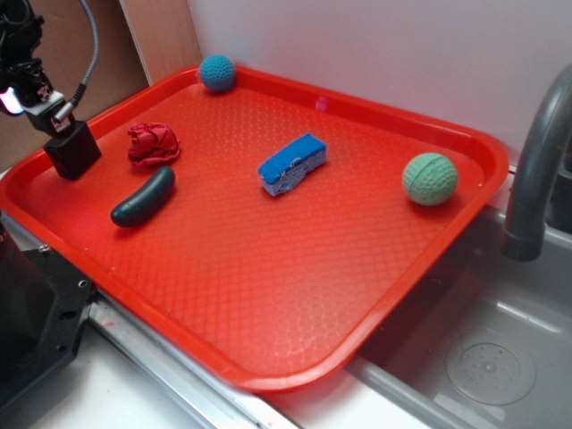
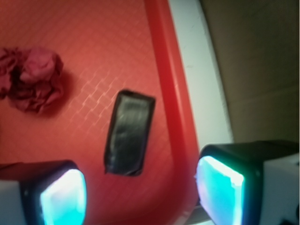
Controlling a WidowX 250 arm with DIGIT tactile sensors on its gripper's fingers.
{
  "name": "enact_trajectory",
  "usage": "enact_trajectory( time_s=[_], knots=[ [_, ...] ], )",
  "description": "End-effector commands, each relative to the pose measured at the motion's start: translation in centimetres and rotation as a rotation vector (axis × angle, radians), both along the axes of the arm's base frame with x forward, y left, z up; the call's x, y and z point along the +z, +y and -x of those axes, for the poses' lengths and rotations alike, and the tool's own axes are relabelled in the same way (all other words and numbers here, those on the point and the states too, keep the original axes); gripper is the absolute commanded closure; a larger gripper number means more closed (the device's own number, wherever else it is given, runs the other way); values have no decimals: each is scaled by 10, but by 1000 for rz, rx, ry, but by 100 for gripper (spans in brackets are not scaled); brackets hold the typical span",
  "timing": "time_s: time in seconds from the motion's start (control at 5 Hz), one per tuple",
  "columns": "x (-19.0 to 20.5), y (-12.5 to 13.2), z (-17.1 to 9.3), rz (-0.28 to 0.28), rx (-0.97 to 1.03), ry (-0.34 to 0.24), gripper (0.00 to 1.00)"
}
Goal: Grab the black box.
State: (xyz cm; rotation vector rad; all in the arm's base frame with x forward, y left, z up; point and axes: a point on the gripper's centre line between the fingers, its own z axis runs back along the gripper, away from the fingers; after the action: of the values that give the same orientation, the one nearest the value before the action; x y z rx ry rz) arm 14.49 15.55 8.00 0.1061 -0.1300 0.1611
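— Countertop beside a sink, with a red tray [image 1: 268, 295] on it. Where on that tray is the black box [image 1: 71, 150]?

— At the tray's left end, close to the raised rim. In the wrist view the black box [image 2: 130, 133] lies flat on the tray floor, just inside the rim [image 2: 164, 70]. The red cloth lump [image 2: 33, 79] sits further in toward the tray's middle, apart from the box.

— And the gripper [image 1: 55, 114]?

— Above that same end of the tray. From the wrist, the gripper [image 2: 140, 192] has its jaws spread wide, with nothing between them. One finger [image 2: 63, 197] is over the tray floor, and the other [image 2: 220, 187] looks to be over or past the rim.

— So which step is this?

— I'd call it the approach: lined up roughly, nothing grasped yet.

— What does the next move need?

— Probably a shift toward the tray's middle so that both fingers clear the rim and straddle the box's narrow width. Then a descent and a squeeze. The rim looks like the likeliest snag.
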Motion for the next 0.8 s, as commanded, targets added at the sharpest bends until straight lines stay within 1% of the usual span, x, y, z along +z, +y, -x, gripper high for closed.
enact_trajectory(
  time_s=[0.0,0.2,0.4,0.6],
  knots=[
    [-20,6,-16,2,-5,-9,0],
    [-31,-9,-20,22,16,-13,0],
    [-34,-13,-20,5,-1,-1,100],
    [-32,-14,-18,-9,-8,-2,100]
  ],
)
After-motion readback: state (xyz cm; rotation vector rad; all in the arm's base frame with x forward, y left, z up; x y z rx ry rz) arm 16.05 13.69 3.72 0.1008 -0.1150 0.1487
